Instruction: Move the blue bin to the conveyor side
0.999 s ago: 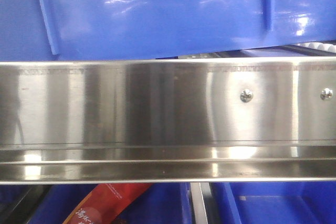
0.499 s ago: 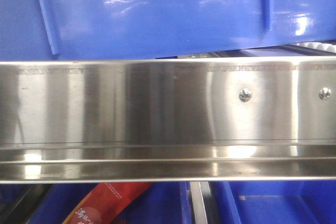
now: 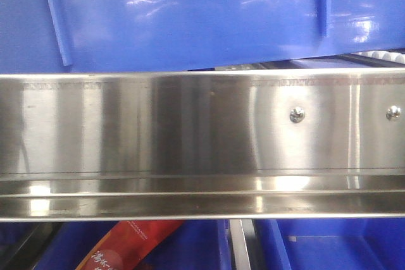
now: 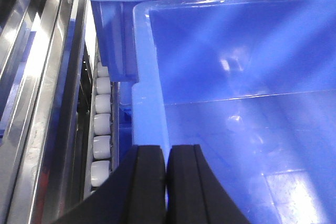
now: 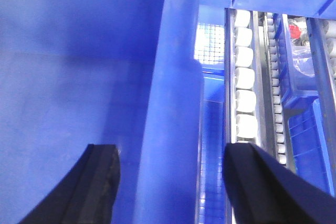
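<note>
The blue bin (image 3: 190,17) sits on a roller rack, and its glossy ribbed wall rises just behind a broad steel rail (image 3: 190,131) that crosses the front view. Below the rail, a red packet (image 3: 126,245) lies in a lower blue bin. From the left wrist, the bin's left rim runs away from the camera. A row of white rollers (image 4: 102,124) lies just beside it, with steel rails beyond, so there is little room on that side. A second blue bin (image 4: 113,35) sits close against the far wall. The left claw (image 4: 167,153) is closed to a hairline gap, with its black tips at the rim. Whether they press on it cannot be told. From the right wrist, the right claw (image 5: 172,150) is spread wide and straddles the bin's right rim, touching nothing. One finger (image 5: 102,182) is over the bin's interior and the other is outside, above a strip of rollers. More rails and small bins lie further right. Both wrists point along the rims, angled down.
</note>
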Robot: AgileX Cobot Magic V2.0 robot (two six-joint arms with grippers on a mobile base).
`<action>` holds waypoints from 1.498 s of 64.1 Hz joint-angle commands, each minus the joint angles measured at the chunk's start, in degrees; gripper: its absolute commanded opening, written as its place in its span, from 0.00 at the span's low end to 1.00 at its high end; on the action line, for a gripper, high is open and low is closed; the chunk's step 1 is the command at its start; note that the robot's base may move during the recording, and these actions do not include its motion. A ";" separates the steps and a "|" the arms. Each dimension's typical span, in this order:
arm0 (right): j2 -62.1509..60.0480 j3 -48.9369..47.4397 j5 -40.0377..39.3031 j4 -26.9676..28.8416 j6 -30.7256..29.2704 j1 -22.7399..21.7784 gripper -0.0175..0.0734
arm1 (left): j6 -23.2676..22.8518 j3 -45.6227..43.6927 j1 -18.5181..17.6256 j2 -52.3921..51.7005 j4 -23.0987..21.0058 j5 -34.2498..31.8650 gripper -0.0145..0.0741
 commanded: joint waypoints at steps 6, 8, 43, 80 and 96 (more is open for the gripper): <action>-0.24 0.07 -0.94 -0.78 -0.61 0.03 0.54 | -0.45 -0.48 0.11 -0.09 -0.35 -0.27 0.17; -0.11 0.07 -0.94 -0.78 -0.61 0.03 0.54 | -0.45 -0.48 0.11 -0.09 -0.35 -0.27 0.17; 0.43 0.16 -0.94 -0.82 -0.61 0.03 0.54 | -0.45 -0.48 0.11 -0.09 -0.35 0.84 0.17; 0.53 0.16 -0.94 -0.82 -0.61 0.03 0.33 | -0.45 -0.48 0.11 -0.09 -0.23 -0.79 0.30; 0.53 0.16 -0.94 -0.82 -0.61 0.03 0.10 | -0.57 -0.48 0.11 0.68 -0.76 -3.27 0.65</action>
